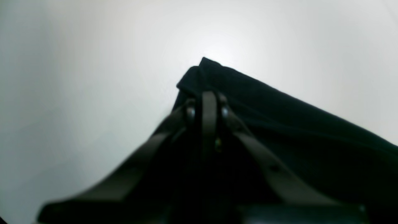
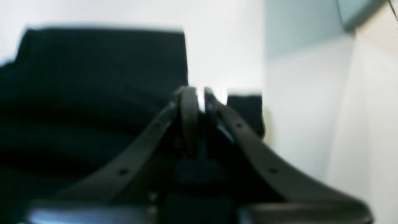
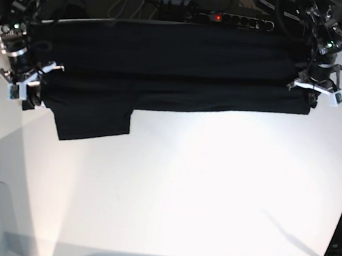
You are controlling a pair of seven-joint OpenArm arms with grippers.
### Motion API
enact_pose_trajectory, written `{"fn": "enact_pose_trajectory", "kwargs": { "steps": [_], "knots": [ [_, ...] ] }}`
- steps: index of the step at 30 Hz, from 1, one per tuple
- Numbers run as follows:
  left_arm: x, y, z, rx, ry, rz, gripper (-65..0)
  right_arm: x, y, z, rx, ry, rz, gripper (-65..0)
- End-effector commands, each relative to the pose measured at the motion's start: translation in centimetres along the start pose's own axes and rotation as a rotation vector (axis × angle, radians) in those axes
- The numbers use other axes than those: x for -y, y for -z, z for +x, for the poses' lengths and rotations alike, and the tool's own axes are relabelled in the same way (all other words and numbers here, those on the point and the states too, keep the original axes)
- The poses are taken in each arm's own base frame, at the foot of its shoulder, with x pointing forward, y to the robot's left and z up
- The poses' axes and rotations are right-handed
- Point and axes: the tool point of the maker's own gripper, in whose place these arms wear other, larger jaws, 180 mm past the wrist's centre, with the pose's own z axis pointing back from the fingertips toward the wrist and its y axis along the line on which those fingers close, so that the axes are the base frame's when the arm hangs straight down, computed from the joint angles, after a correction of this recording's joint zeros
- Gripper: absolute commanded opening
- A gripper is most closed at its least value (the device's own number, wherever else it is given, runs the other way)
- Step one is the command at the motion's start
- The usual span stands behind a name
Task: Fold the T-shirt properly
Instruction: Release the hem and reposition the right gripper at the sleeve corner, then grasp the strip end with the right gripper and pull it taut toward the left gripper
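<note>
While left fingers [image 1: 209, 107] pinch the T-shirt [image 1: 279, 124], right fingers' [image 2: 199, 99] grip is unclear.

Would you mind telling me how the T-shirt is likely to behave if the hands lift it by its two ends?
The T-shirt would probably sag in the middle: it is soft cloth lying in folds between the left hand and the right hand. A sleeve lies loose and would likely dangle. It looks light for its size.
</note>
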Motion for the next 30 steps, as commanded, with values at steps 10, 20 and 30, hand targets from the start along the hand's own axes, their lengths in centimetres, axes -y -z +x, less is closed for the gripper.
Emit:
{"fn": "enact_pose_trajectory", "kwargs": {
  "steps": [10, 20, 30],
  "knots": [
    [0.0, -0.2, 1.0, 0.039, -0.004, 0.0, -65.0, -0.8, 7.4, 3.2, -0.072, 0.018, 0.105, -36.4],
    [0.0, -0.2, 1.0, 0.039, -0.004, 0.001, -65.0, -0.7, 10.0, -1.7, -0.21, 0.123, 0.151, -35.6],
    [0.0, -0.2, 1.1, 0.041, -0.005, 0.001, -65.0, -2.2, 10.3, -4.4, -0.305, 0.091, 0.15, -51.1]
  ]
}}
